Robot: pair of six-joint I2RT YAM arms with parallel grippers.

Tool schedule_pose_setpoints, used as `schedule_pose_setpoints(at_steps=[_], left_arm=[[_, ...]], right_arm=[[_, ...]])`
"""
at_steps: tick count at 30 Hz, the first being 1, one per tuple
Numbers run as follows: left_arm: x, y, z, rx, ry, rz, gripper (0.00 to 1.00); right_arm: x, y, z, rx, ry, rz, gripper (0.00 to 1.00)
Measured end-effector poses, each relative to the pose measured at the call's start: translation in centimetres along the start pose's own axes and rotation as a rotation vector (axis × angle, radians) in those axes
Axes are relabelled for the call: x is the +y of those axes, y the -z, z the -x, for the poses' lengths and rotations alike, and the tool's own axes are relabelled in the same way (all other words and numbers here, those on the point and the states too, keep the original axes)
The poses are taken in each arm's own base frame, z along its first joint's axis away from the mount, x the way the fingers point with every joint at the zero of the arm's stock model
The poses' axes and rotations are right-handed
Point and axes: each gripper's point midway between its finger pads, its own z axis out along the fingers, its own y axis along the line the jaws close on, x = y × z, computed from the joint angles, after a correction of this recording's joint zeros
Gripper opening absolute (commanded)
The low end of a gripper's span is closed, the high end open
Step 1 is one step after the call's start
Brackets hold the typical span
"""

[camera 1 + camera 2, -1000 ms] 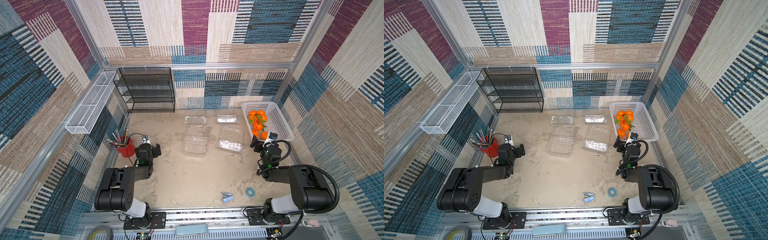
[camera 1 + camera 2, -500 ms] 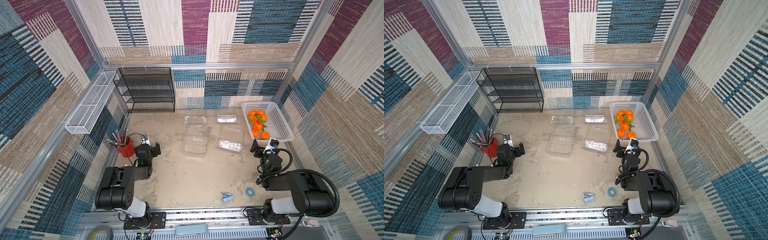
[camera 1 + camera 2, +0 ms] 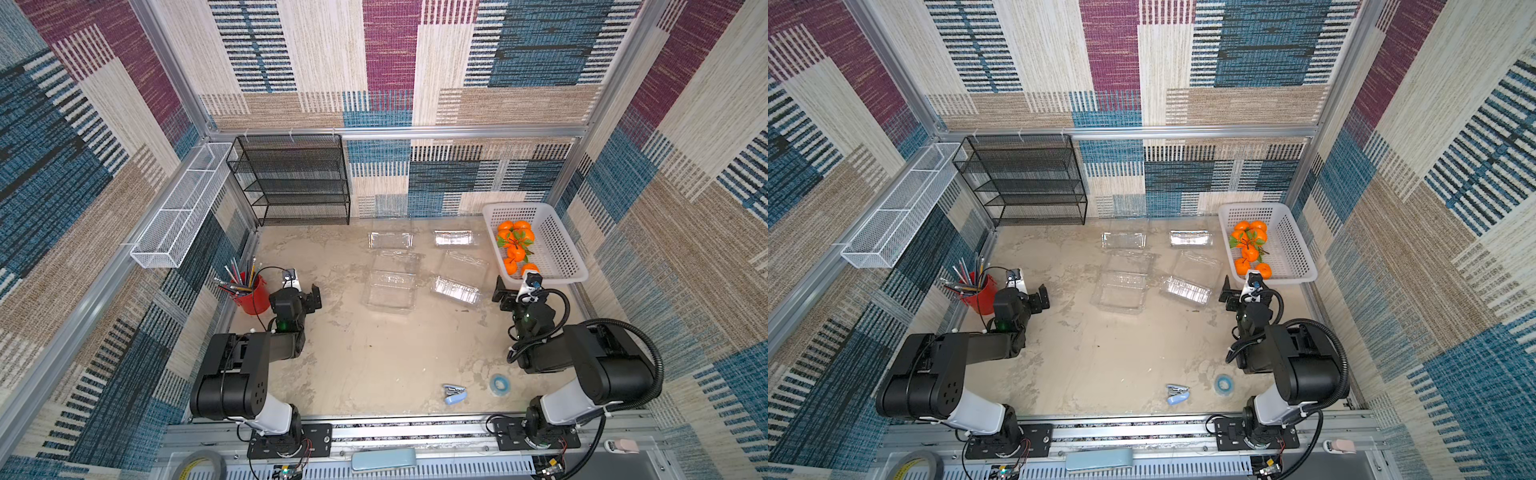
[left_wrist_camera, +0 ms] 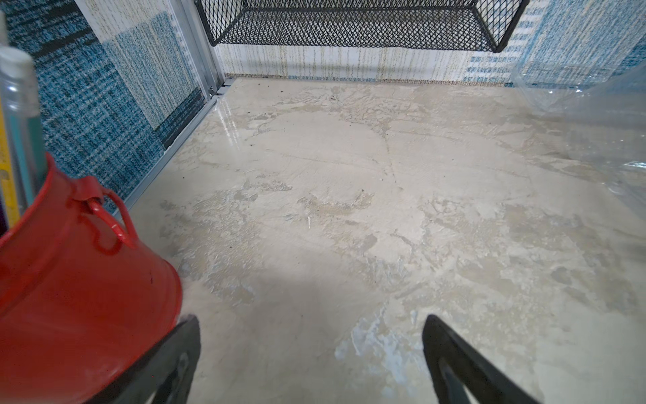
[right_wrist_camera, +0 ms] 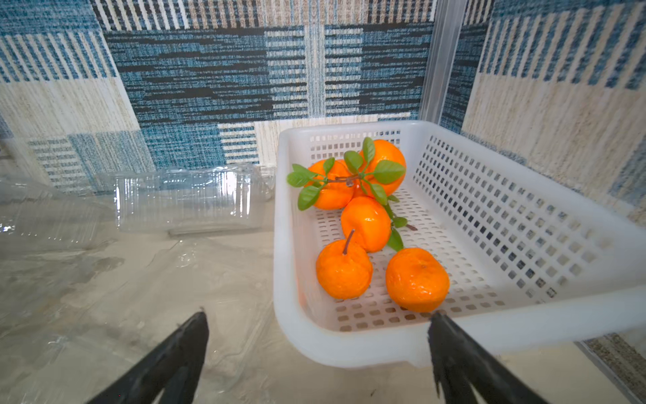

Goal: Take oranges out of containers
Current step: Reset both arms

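Note:
Several oranges (image 3: 515, 245) (image 3: 1250, 246) (image 5: 365, 222) with green leaves lie in the white perforated basket (image 3: 559, 249) (image 5: 507, 217) at the back right. Several clear clamshell containers (image 3: 390, 291) (image 3: 1185, 289) (image 5: 188, 199) sit on the table's middle, and I see no fruit in them. My right gripper (image 3: 513, 287) (image 5: 318, 314) stands open and empty just in front of the basket's near corner. At the left, next to the red bucket (image 3: 249, 293), my left gripper (image 3: 306, 297) (image 4: 310, 320) hangs open over bare table, holding nothing.
The red bucket (image 4: 70, 280) holds pens. A black mesh shelf (image 3: 291, 178) stands at the back left, with a white wire tray (image 3: 183, 208) on the left wall. A blue stapler (image 3: 454, 392) and a tape roll (image 3: 497, 383) lie near the front edge.
My right gripper has moved slightly to the left by the basket, still open. The left arm has not moved.

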Motion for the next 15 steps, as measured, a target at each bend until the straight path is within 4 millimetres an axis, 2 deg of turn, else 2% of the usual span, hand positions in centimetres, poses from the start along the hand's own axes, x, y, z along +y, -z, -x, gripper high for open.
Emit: schedule_pose_setpoints(at_steps=[15], left_arm=[[0.02,0.0,0.0,0.0,0.0,0.0,0.99]], right_arm=[[-0.12,0.24,0.15,-0.005,-0.001,-0.001,0.98]])
